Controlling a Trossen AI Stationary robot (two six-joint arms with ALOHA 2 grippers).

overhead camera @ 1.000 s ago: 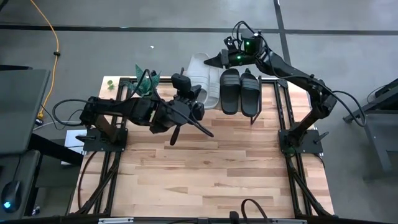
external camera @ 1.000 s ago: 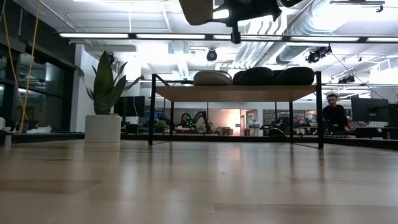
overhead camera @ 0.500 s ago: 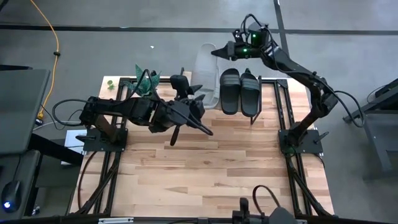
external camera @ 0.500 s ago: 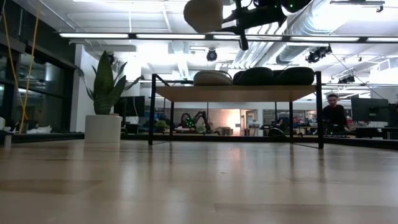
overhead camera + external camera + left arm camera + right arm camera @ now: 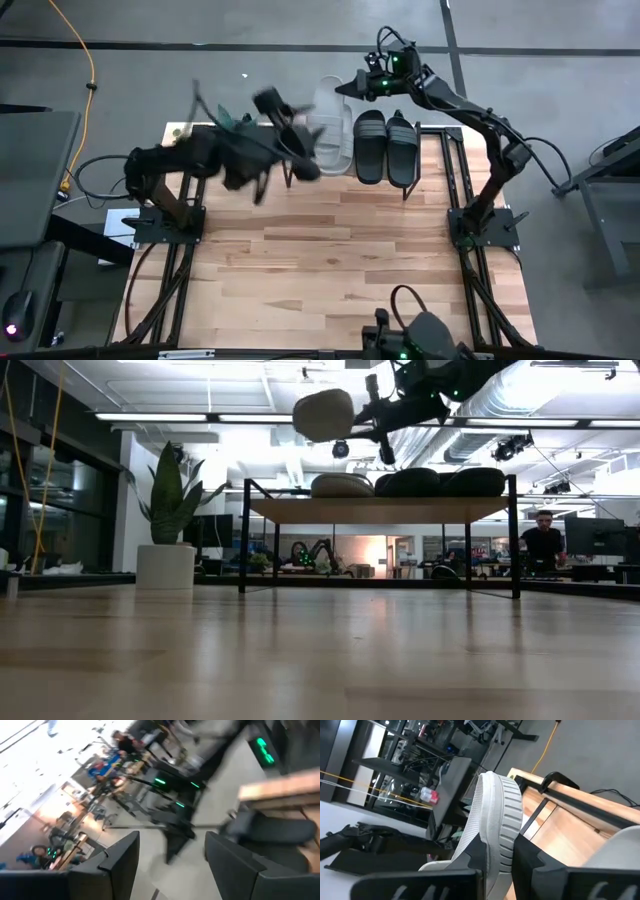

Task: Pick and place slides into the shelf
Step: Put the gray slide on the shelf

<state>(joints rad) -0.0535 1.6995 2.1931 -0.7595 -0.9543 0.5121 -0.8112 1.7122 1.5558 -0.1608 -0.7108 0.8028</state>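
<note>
My right gripper (image 5: 352, 85) holds one pale grey-green slide (image 5: 323, 415) in the air above the shelf's (image 5: 380, 510) left end. On the shelf's plank lie another pale slide (image 5: 342, 485) and two black slides (image 5: 370, 145) (image 5: 402, 150), side by side on their soles. My left gripper (image 5: 285, 130) hovers blurred just left of the shelf. In the left wrist view it (image 5: 170, 865) is open, with nothing between its fingers. My right gripper pinches the pale slide's sole near one end (image 5: 492, 837) between its two fingers, one on each flat face. The sole stands on edge in the hold, and its ribbed rim (image 5: 507, 805) reaches out ahead of the fingers. The slide is lifted clear, above the shelf.
A potted plant (image 5: 170, 510) stands at the table's far left corner, beside the shelf. The near half of the wooden tabletop (image 5: 330, 260) lies bare. A person (image 5: 543, 540) sits far off in the room behind.
My left gripper has drawn away from the pale slide on the shelf, rising and rolling as it goes. That slide stays lying on the plank. My right gripper has carried its pale slide down and toward the table's far side, closer to the shelf top.
</note>
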